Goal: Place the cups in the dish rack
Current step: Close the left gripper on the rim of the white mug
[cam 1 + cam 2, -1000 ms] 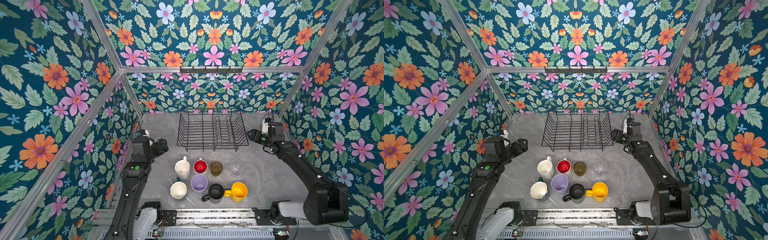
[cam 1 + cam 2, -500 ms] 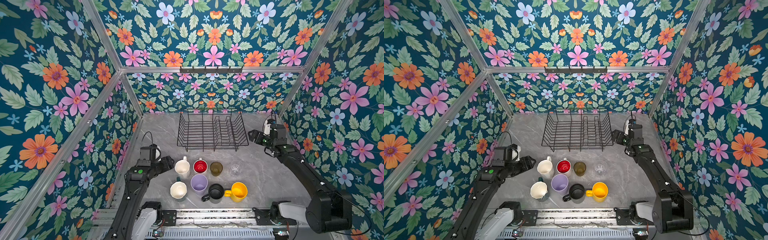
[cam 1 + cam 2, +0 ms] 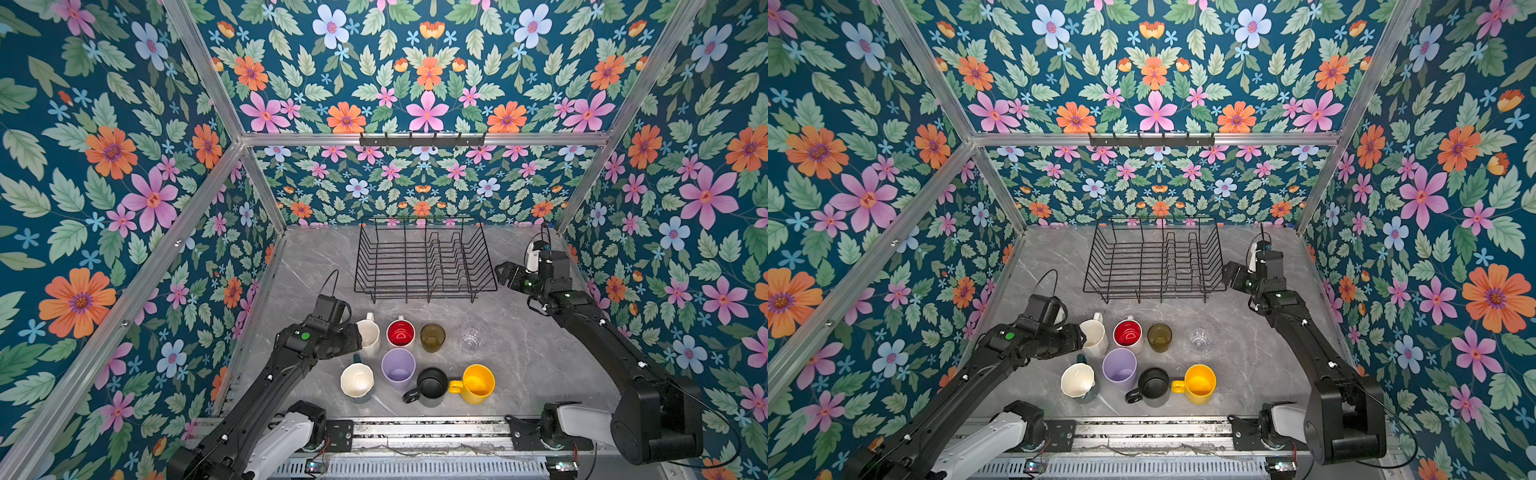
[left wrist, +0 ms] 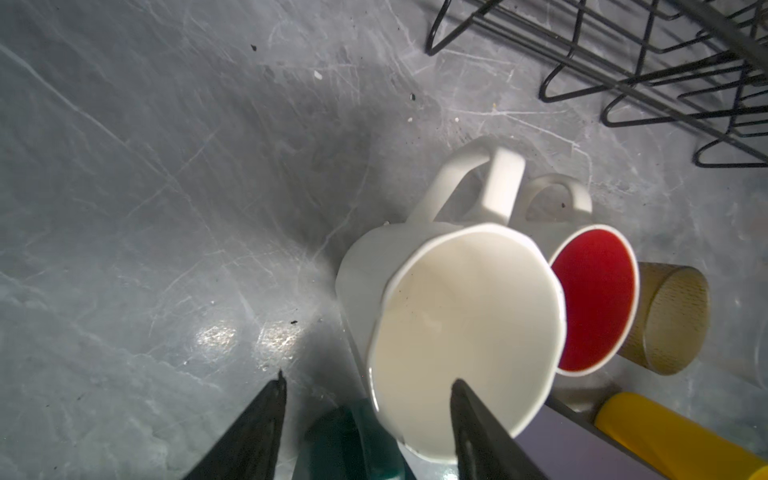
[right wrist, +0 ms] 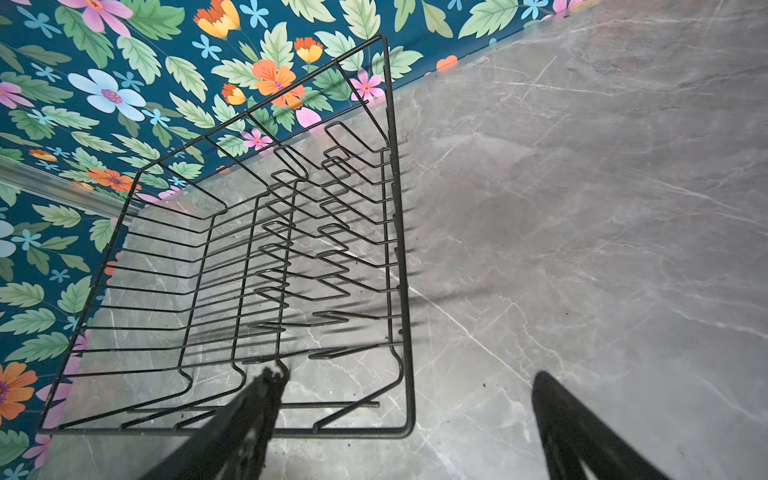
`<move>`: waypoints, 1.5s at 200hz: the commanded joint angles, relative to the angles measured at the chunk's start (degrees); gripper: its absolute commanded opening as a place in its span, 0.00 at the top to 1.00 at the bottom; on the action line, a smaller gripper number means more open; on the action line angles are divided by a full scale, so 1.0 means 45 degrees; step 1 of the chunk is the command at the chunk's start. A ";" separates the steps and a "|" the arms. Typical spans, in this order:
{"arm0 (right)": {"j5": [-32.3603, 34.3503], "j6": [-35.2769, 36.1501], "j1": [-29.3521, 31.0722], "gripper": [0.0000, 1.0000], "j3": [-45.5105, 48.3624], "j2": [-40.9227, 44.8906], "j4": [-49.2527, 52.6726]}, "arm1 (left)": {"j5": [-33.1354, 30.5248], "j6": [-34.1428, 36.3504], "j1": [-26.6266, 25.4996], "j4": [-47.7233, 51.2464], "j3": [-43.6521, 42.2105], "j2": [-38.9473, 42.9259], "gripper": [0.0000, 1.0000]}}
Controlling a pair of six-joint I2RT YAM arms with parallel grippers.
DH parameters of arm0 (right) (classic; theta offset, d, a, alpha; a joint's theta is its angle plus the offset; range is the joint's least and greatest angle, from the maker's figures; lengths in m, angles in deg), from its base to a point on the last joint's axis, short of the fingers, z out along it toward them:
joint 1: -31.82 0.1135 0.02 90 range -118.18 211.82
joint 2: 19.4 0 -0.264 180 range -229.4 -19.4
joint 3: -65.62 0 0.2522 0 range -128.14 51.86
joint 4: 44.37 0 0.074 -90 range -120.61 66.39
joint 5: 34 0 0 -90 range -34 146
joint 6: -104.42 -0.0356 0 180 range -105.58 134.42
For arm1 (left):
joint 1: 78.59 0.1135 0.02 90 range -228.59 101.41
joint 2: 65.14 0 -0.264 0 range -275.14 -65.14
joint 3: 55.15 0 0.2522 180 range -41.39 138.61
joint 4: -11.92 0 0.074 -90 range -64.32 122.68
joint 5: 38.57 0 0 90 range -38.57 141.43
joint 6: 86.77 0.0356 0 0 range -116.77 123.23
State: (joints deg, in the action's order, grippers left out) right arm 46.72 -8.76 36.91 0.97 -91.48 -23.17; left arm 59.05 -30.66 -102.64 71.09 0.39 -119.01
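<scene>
Eight cups stand in two rows on the grey table: tall cream mug (image 3: pixel 370 336), red-inside mug (image 3: pixel 400 332), amber glass (image 3: pixel 432 337), clear glass (image 3: pixel 471 337), green mug (image 3: pixel 356 380), lilac tumbler (image 3: pixel 398 368), black mug (image 3: pixel 432 384), yellow mug (image 3: pixel 478 383). My left gripper (image 4: pixel 368 377) is open and straddles the near wall of the cream mug (image 4: pixel 465 316), one finger over its mouth and one outside. The black wire dish rack (image 3: pixel 424 257) holds nothing. Open beside the rack's right end is my right gripper (image 3: pixel 503 274), one finger above the rack's corner (image 5: pixel 409 428).
Floral walls close in the table on three sides. A black hook rail (image 3: pixel 422 140) hangs on the back wall above the rack. Bare marble (image 3: pixel 540 353) lies right of the cups. A metal rail (image 3: pixel 415 432) runs along the front edge.
My left arm has swung down and right from the left wall to the cream mug, its jaws narrowing. The right gripper has opened a little wider beside the rack.
</scene>
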 commanded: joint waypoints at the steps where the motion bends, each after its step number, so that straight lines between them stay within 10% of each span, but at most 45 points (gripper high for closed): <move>1: 0.0118 -0.0065 0.0013 0.06 0.0078 0.0137 -0.0265 | -0.0256 -0.0306 -0.0186 -0.0448 -0.0103 -0.0238 0.37; 300: -0.0245 -0.0156 0.0023 0.06 0.0275 -0.0122 -0.0489 | -0.0906 -0.1348 -0.0514 -0.1297 -0.0315 -0.0496 1.00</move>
State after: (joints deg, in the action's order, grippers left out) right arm 45.98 -9.17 36.95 2.63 -92.50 -24.43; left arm 55.46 -36.98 -104.93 65.65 -2.39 -122.48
